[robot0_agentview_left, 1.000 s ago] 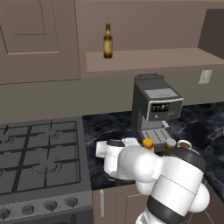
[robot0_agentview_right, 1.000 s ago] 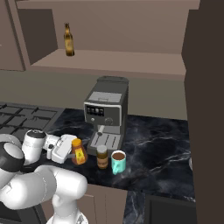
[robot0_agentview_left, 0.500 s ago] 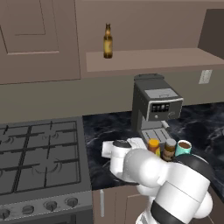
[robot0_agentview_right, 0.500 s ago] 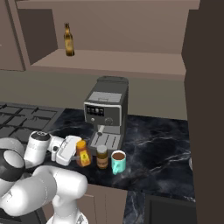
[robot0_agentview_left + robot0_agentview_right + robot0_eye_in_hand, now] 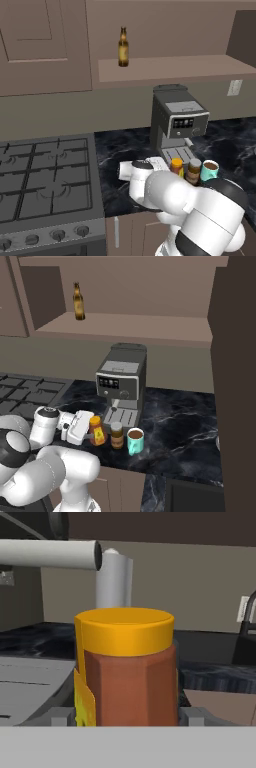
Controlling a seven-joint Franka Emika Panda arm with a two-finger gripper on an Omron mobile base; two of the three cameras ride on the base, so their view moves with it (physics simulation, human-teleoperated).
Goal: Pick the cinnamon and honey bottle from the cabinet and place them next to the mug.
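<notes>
Risk, my judgement: the honey (image 5: 97, 431) stands close beside the cinnamon (image 5: 117, 435). A sideways nudge from the gripper (image 5: 90, 429) could tip it into that jar, then the mug (image 5: 135, 440).

Honey sits upright on the counter (image 5: 175, 421), dead ahead between the jaws. Clamped or just released: cannot tell.

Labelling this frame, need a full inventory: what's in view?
honey bottle: 1, amber with orange cap, counter, left end of the row by the coffee machine
cinnamon: 1, brown, between honey bottle and mug
mug: 1, teal, dark liquid, right of cinnamon
coffee machine: 1, grey, behind the row
beer bottle: 1, dark brown, cabinet shelf
stove: 1, grey, left of counter
gripper: 1, white, at the honey bottle; grip state unclear
</notes>
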